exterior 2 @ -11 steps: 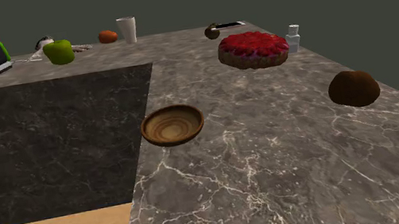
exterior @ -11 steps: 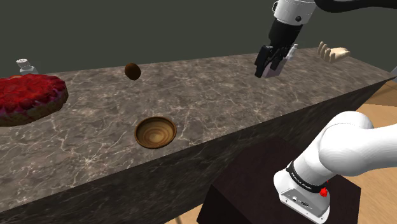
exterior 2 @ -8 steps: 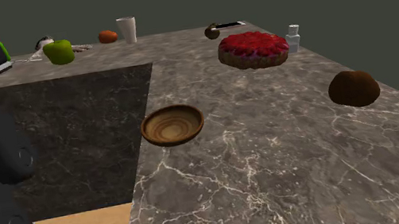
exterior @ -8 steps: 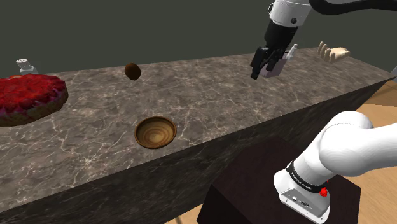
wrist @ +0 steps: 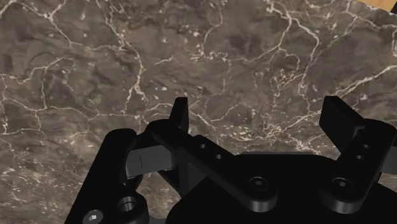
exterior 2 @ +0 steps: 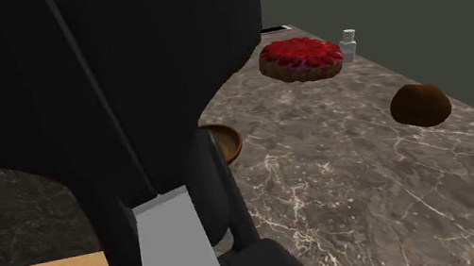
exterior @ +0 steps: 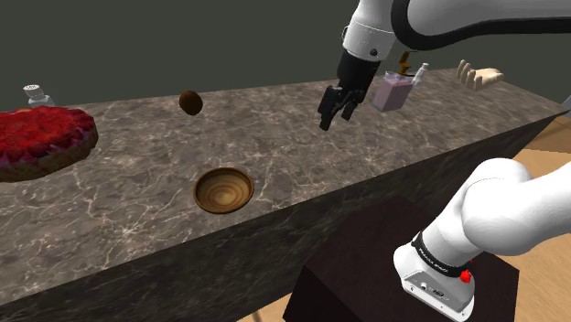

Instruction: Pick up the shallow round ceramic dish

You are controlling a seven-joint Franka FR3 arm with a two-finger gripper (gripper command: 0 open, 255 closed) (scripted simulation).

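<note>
Leftward in the shoulder view the gripper has travelled since the earlier frames, leaving the pale pink bottle at the countertop's far right end and now hanging above the middle of the dark veined countertop, while the black arm has swung across the second exterior view's left side and covers most of the dish there. Its fingers stand spread apart with nothing between them, bare marble beneath. The shallow round dish, brown with ringed grain, sits upright close to the countertop's front edge, the one nearest the stand, well apart from the gripper and towards the shoulder view's lower left of it; in the second exterior view a sliver of its rim shows beside the arm. A red-topped tart lies at the left end, a small shaker behind it, and a dark brown lump rests by the back edge
</note>
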